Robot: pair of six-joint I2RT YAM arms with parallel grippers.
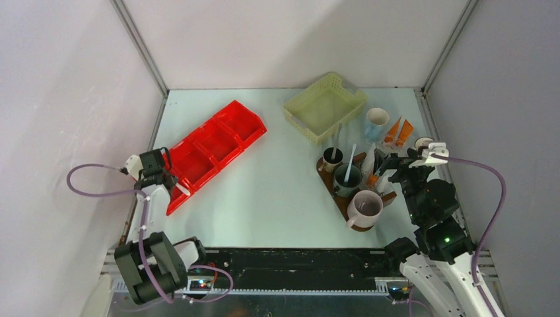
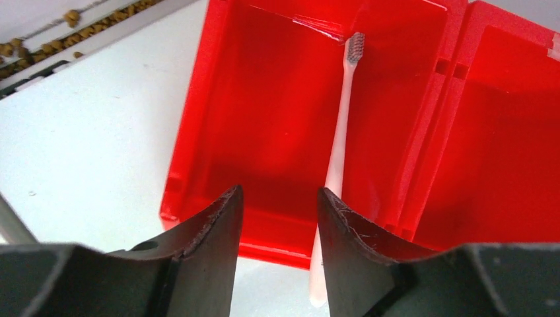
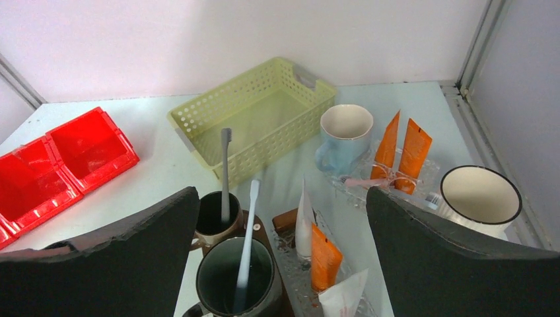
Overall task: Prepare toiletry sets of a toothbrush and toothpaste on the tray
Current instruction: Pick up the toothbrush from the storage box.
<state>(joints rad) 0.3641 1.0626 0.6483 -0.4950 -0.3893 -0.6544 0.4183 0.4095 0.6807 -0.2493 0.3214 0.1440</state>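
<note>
The left hand [image 2: 279, 191] hangs over the end of the red compartmented bin [image 2: 264, 119], at the lower left of the top view. Its fingers [image 2: 211, 238] stand partly apart with a clear gap between them, clamped on nothing. A white toothbrush [image 2: 343, 119] lies in the end compartment with its bristles toward the top of the frame; its handle crosses the low wall and passes under the finger on the right of the frame. At the right of the top view, the dark brown tray [image 1: 338, 196] carries a small dark brown mug [image 1: 332, 158], a dark green mug [image 1: 348, 178] and a mauve-grey mug [image 1: 365, 208]. The first two mugs each hold an upright toothbrush [image 3: 225, 165]. The right hand [image 3: 282, 191] hovers just right of the tray, its fingers wide apart and empty. White and orange toothpaste tubes [image 3: 323, 261] lie beside the green mug. More orange tubes [image 3: 404, 148] stand by a pale blue mug [image 3: 343, 135], right of the yellow mesh basket [image 3: 257, 112]
</note>
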